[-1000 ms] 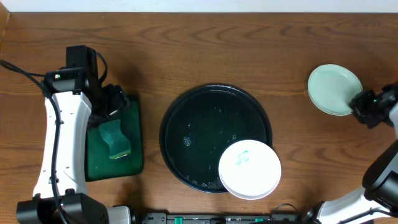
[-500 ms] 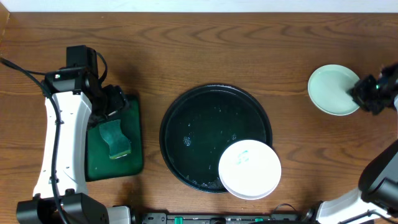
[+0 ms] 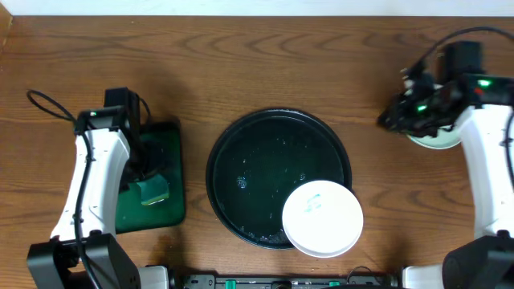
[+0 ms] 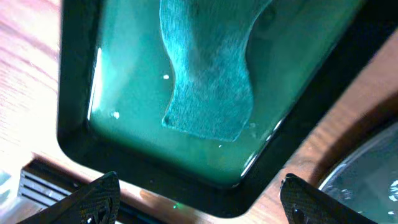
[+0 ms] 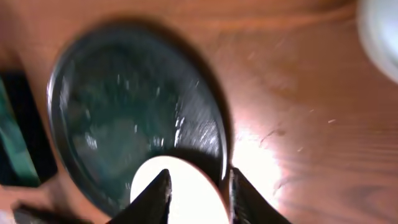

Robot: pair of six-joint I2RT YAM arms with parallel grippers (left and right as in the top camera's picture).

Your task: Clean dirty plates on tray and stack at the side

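A white plate (image 3: 322,217) overlaps the near right rim of the round black tray (image 3: 257,160) at centre. The right hand (image 3: 399,117), fingers slightly apart and empty, hovers over a mint plate (image 3: 440,143) far right. The left hand (image 4: 202,202) gapes wide above a green tray (image 4: 124,93).

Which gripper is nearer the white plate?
Right. The right gripper is past the black tray's far-right rim, diagonally up from the white plate. The left gripper is over the sponge in the green tray, the whole black tray away.
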